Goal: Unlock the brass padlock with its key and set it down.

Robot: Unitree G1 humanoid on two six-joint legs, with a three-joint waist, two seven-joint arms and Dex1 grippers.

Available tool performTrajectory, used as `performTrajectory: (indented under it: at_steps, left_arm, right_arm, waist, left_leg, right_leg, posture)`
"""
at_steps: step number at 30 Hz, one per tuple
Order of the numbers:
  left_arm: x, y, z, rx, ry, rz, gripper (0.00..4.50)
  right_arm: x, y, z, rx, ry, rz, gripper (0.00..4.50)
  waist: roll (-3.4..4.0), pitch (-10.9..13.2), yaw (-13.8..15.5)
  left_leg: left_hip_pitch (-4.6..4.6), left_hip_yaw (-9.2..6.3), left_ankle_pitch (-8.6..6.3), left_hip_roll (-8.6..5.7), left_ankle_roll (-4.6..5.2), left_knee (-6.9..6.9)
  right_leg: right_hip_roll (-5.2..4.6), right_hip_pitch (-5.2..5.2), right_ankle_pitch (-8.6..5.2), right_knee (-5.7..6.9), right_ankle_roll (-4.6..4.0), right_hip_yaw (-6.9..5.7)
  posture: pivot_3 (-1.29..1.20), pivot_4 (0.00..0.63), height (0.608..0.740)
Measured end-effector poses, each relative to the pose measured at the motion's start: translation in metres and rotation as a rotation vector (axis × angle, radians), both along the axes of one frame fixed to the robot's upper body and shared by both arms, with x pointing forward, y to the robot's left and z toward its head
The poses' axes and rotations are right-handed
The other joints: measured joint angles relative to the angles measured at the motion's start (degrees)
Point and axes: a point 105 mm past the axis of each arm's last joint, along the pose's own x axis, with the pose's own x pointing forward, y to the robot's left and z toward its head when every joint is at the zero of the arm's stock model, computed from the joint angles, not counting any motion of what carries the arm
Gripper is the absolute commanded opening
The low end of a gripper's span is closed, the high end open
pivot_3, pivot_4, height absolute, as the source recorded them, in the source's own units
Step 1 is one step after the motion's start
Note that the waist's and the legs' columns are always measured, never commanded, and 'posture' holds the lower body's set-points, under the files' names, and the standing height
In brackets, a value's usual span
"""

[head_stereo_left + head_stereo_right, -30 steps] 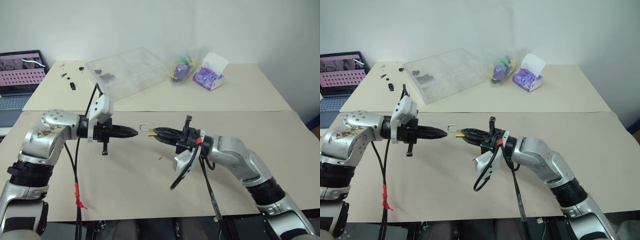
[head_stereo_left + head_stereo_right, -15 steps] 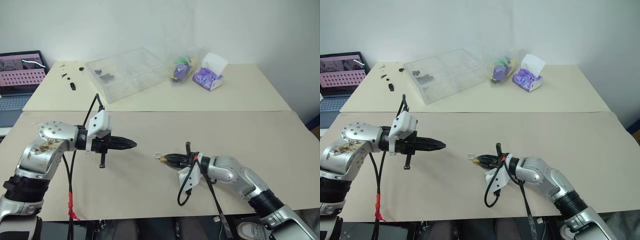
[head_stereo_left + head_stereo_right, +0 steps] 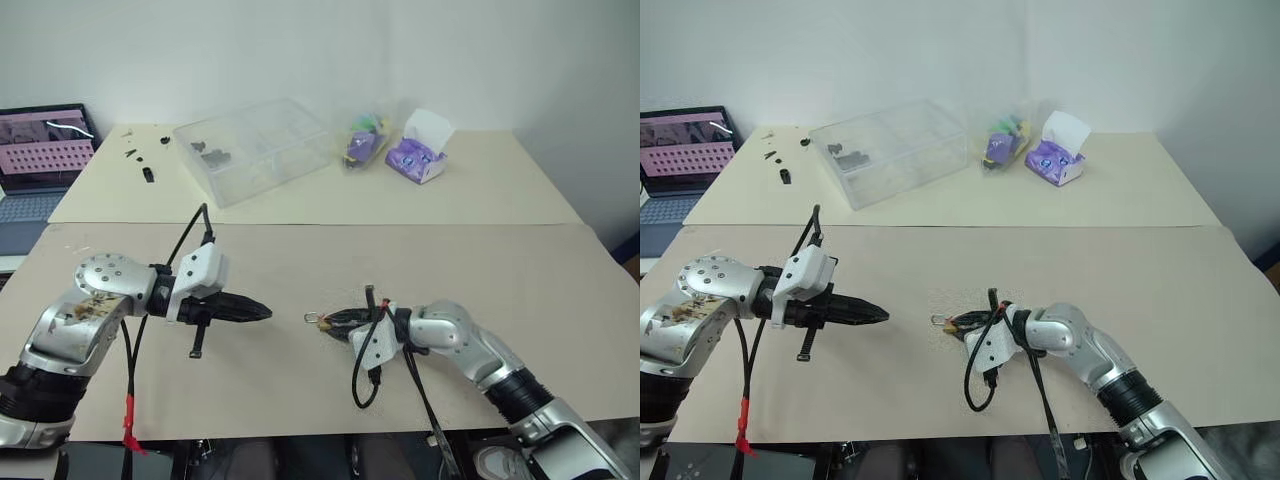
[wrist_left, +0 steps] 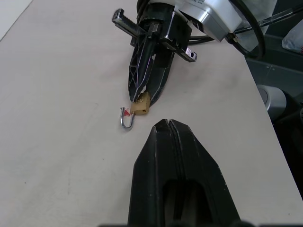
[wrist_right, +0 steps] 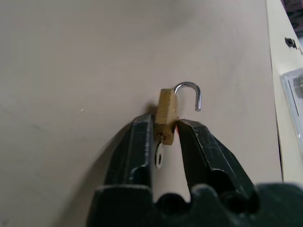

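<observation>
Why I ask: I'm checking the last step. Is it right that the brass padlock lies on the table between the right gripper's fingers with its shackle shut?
Not quite: the shackle is swung open, its free end clear of the body. The right wrist view shows the brass padlock on the table between the right gripper's fingers, the key in its base.

The left hand point(image 3: 262, 312) hangs above the table, its two black fingers pressed tight together, pointing across toward the right hand point(image 3: 325, 320). The right arm lies low, forearm near the table, its fingers point(image 5: 142, 142) parted a little on either side of the padlock point(image 5: 166, 113).
</observation>
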Motion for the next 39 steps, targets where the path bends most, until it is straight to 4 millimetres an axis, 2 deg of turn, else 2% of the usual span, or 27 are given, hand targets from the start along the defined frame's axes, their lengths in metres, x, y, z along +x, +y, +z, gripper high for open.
performTrajectory:
  at_steps: [1, 6, 10, 12, 16, 18, 24, 26, 28, 30, 31, 32, 34, 35, 37, 39]
  left_arm:
    - [0.0, 0.0, 0.0, 0.002, -0.004, 0.002, 0.0]
    - [0.001, -0.001, -0.002, 0.005, -0.017, -0.002, 0.0]
    - [0.001, -0.004, -0.004, -0.002, -0.02, -0.006, 0.0]
    - [0.0, -0.004, -0.005, -0.006, -0.017, -0.005, 0.0]
    - [-0.002, -0.007, -0.012, -0.029, -0.004, 0.01, 0.0]
    - [-0.002, -0.007, -0.013, -0.029, -0.003, 0.015, 0.0]
    - [0.0, -0.01, -0.013, -0.047, -0.018, 0.034, 0.0]
    - [0.005, -0.013, -0.015, -0.084, -0.023, 0.078, 0.0]
    - [0.017, -0.012, -0.02, -0.166, -0.008, 0.21, 0.0]
    - [0.037, -0.007, -0.022, -0.275, -0.008, 0.414, 0.0]
    - [0.056, 0.003, -0.02, -0.388, -0.029, 0.628, 0.0]
    - [0.067, 0.017, -0.018, -0.455, -0.048, 0.784, 0.0]
    - [0.081, 0.054, -0.02, -0.487, -0.119, 1.075, 0.0]
    - [0.085, 0.078, -0.023, -0.478, -0.168, 1.231, 0.0]
    - [0.086, 0.113, -0.029, -0.477, -0.231, 1.446, 0.0]
    - [0.085, 0.146, -0.043, -0.476, -0.262, 1.66, 0.0]
  right_arm:
    - [-0.001, 0.0, 0.002, 0.005, 0.017, -0.005, 2.7]
    - [-0.014, -0.009, 0.0, 0.025, 0.208, -0.039, 2.7]
    - [-0.015, -0.024, 0.003, 0.14, 0.437, -0.187, 2.7]
    - [-0.011, -0.03, 0.007, 0.183, 0.478, -0.236, 2.7]
    - [0.007, -0.043, 0.03, 0.43, 0.575, -0.425, 2.7]
    - [0.009, -0.046, 0.036, 0.49, 0.589, -0.467, 2.7]
    - [-0.004, -0.039, 0.025, 0.539, 0.669, -0.524, 2.7]
    - [-0.005, -0.039, 0.022, 0.563, 0.697, -0.559, 2.7]
    - [0.002, -0.042, 0.024, 0.659, 0.722, -0.634, 2.7]
    - [0.016, -0.059, 0.029, 0.772, 0.681, -0.776, 2.7]
    - [0.029, -0.083, 0.033, 0.874, 0.592, -0.944, 2.7]
    - [0.036, -0.102, 0.036, 0.927, 0.511, -1.065, 2.7]
    - [0.04, -0.143, 0.037, 0.916, 0.282, -1.309, 2.7]
    - [0.037, -0.165, 0.037, 0.899, 0.154, -1.428, 2.7]
    - [0.03, -0.188, 0.035, 0.852, -0.008, -1.558, 2.7]
    - [0.027, -0.202, 0.032, 0.802, -0.122, -1.642, 2.7]
  waist:
    - [0.0, 0.0, 0.01]
    - [0.0, 0.0, 0.32]
    - [0.0, 0.01, 0.58]
    - [0.0, 0.01, 0.69]
    - [0.0, 0.01, 0.65]
    - [0.01, 0.01, 0.81]
    - [0.02, 0.02, 1.48]
    - [0.02, 0.02, 1.62]
    - [0.03, 0.02, 1.63]
    - [0.02, 0.02, 1.63]
    - [0.01, 0.02, 1.76]
    - [-0.01, 0.02, 1.82]
    - [-0.01, 0.01, 1.74]
    - [0.0, 0.01, 1.74]
    - [0.0, 0.0, 1.49]
    - [0.0, 0.0, 1.2]
  left_leg:
    - [0.03, 0.0, 0.0, 0.01, 0.0, 0.0]
    - [0.02, 0.0, 0.0, 0.01, 0.0, -0.03]
    - [0.0, 0.0, -0.01, 0.01, -0.01, -0.03]
    - [0.03, 0.02, -0.01, 0.03, -0.01, -0.03]
    - [0.0, 0.03, -0.01, 0.06, -0.01, -0.04]
    - [-0.03, 0.02, -0.01, 0.05, -0.02, -0.05]
    - [-0.14, 0.03, -0.01, 0.04, -0.02, -0.08]
    - [-0.13, 0.03, -0.01, 0.03, -0.02, -0.08]
    - [-0.13, 0.03, -0.01, 0.03, -0.02, -0.08]
    - [-0.16, 0.01, -0.01, 0.03, -0.02, -0.07]
    - [-0.21, -0.04, -0.01, 0.02, -0.02, -0.05]
    - [-0.22, -0.06, -0.01, 0.0, -0.02, -0.04]
    - [-0.29, -0.04, -0.01, -0.05, -0.02, -0.07]
    - [-0.3, -0.04, -0.01, -0.08, -0.02, -0.11]
    - [-0.33, 0.02, -0.02, -0.08, -0.03, -0.13]
    - [-0.31, 0.04, -0.02, -0.08, -0.03, -0.13]
  right_leg:
    - [0.0, 0.02, -0.01, 0.0, 0.0, 0.0]
    - [-0.02, 0.02, -0.02, 0.0, -0.02, -0.02]
    - [-0.02, 0.01, -0.02, -0.02, -0.01, -0.02]
    - [-0.02, 0.0, -0.01, -0.01, -0.01, -0.02]
    - [-0.01, -0.05, -0.01, -0.01, -0.02, -0.02]
    - [-0.01, -0.07, -0.02, -0.02, -0.02, -0.02]
    - [-0.04, -0.12, -0.02, -0.14, 0.0, -0.03]
    - [-0.06, -0.09, -0.02, -0.17, 0.02, -0.03]
    - [-0.08, -0.09, 0.01, -0.16, 0.06, -0.03]
    - [-0.07, -0.09, 0.07, -0.21, 0.14, -0.04]
    - [-0.08, -0.07, 0.12, -0.23, 0.22, -0.05]
    - [-0.11, -0.07, 0.39, -0.21, 0.66, -0.05]
    - [-0.12, -0.14, 0.43, -0.27, 0.66, -0.05]
    - [-0.12, -0.15, 0.42, -0.33, 0.65, -0.04]
    - [-0.12, -0.21, 0.51, -0.33, 0.44, -0.02]
    - [-0.14, -0.18, 0.54, -0.34, 0.39, -0.01]
  posture:
    - [0.0, 0.15, 0.74]
    - [0.0, 0.15, 0.74]
    - [0.0, 0.15, 0.74]
    - [0.0, 0.15, 0.74]
    - [0.0, 0.15, 0.74]
    - [0.0, 0.15, 0.74]
    - [0.0, 0.15, 0.74]
    - [0.0, 0.15, 0.74]
    - [0.0, 0.15, 0.74]
    - [0.0, 0.15, 0.74]
    - [0.0, 0.15, 0.74]
    - [0.0, 0.15, 0.74]
    - [0.0, 0.15, 0.74]
    - [0.0, 0.15, 0.74]
    - [0.0, 0.15, 0.74]
    - [0.0, 0.15, 0.74]
